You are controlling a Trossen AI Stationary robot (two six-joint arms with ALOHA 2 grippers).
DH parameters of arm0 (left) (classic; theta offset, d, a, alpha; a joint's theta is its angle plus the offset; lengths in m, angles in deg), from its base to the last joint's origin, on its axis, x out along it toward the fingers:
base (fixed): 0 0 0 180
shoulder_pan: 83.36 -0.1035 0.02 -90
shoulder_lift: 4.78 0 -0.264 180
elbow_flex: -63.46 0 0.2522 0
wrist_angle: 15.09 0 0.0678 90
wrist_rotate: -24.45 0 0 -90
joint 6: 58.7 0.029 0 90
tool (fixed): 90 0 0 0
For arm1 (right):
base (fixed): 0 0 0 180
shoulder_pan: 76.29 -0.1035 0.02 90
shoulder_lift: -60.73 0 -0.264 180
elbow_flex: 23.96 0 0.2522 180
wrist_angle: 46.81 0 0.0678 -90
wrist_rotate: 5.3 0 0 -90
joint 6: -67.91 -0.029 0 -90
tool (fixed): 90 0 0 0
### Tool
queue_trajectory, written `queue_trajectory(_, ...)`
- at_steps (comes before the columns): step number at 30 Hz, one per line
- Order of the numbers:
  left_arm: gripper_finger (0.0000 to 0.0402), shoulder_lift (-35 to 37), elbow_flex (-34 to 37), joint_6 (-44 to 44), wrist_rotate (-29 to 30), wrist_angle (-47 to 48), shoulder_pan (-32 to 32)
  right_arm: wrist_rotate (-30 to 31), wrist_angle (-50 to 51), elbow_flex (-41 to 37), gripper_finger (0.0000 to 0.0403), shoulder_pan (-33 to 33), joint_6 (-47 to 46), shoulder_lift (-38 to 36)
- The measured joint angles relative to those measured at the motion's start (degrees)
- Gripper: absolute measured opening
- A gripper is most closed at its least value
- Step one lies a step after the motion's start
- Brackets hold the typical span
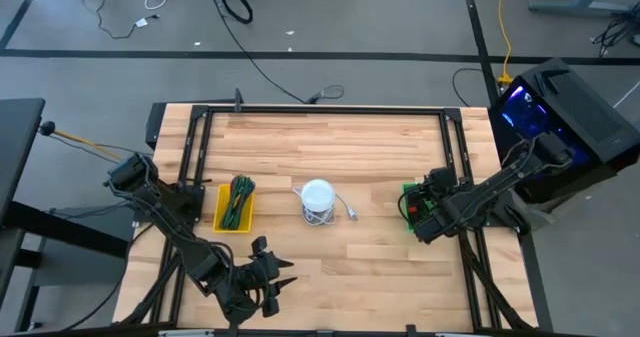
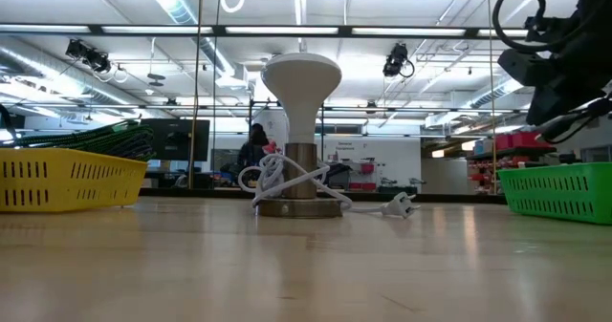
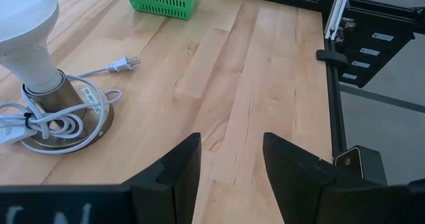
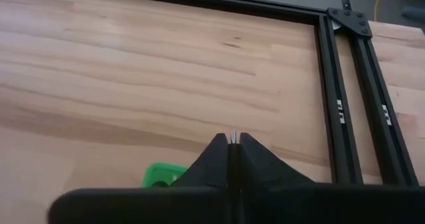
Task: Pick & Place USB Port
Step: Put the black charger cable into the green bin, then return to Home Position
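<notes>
My right gripper (image 4: 234, 139) hovers above the green basket (image 1: 409, 205) at the table's right side, shut, with a thin silvery sliver (image 4: 234, 135) showing between its fingertips. In the right wrist view one corner of that basket (image 4: 163, 174) shows below the fingers. My left gripper (image 3: 231, 144) is open over bare wood near the table's near edge (image 1: 280, 275), touching nothing. The yellow basket (image 1: 235, 205) on the left holds green cables. My right gripper pinches a small silvery piece (image 4: 234, 135) between its two fingertips; only its tip sticks out past them. The fingers hide the rest, so which part it is cannot be told. It is lifted clear of the table.
A white bulb-shaped lamp (image 1: 317, 197) stands at the table's middle, its white cord coiled around the base and its plug (image 1: 352, 215) lying to the right. A black frame (image 4: 332, 98) runs around the table. Bare wood lies between the lamp and the green basket.
</notes>
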Motion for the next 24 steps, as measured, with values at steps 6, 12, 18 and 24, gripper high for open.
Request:
queue_trajectory(6, 0.0167, 0.0, 0.0, 0.0, 0.0, 0.0, 0.0, -0.4, -0.3, 0.0, 0.0069, 0.0, 0.8, 0.0)
queue_trajectory(12, 0.0167, 0.0, 0.0, 0.0, 0.0, 0.0, 0.0, -0.7, -0.6, 0.0, 0.0095, 0.0, 1.5, 0.0)
queue_trajectory(18, 0.0167, 0.0, 0.0, 2.4, 3.5, -0.2, 0.0, 1.8, -5.4, 1.5, 0.0103, 0.0, 4.7, -1.1)
queue_trajectory(24, 0.0167, 0.0, 0.0, 15.6, 6.3, 1.9, 0.0, 4.3, -25.8, 10.2, 0.0105, -0.1, 42.3, -1.8)
